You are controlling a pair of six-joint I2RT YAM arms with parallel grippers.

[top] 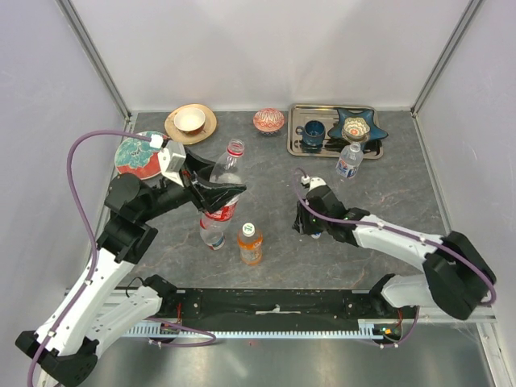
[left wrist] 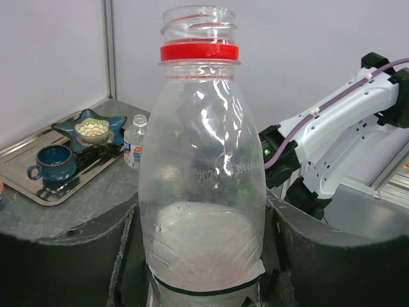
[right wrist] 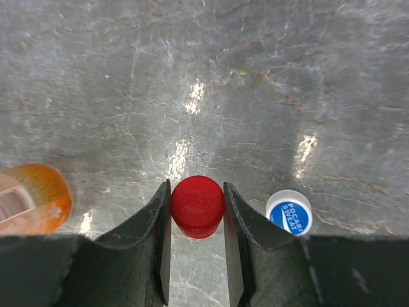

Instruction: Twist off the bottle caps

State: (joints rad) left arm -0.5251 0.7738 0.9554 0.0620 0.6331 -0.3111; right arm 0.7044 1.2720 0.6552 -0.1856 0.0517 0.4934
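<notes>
Clamping clear plastic bottle (left wrist: 204,192), pinching round red cap (right wrist: 197,204)

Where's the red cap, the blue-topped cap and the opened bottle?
red cap (right wrist: 197,204): right wrist view, top face.
blue-topped cap (right wrist: 289,213): right wrist view, printed top.
opened bottle (left wrist: 204,192): left wrist view, clear body.

Blue mug (top: 311,133) on tray (top: 301,113), back rt.
</notes>
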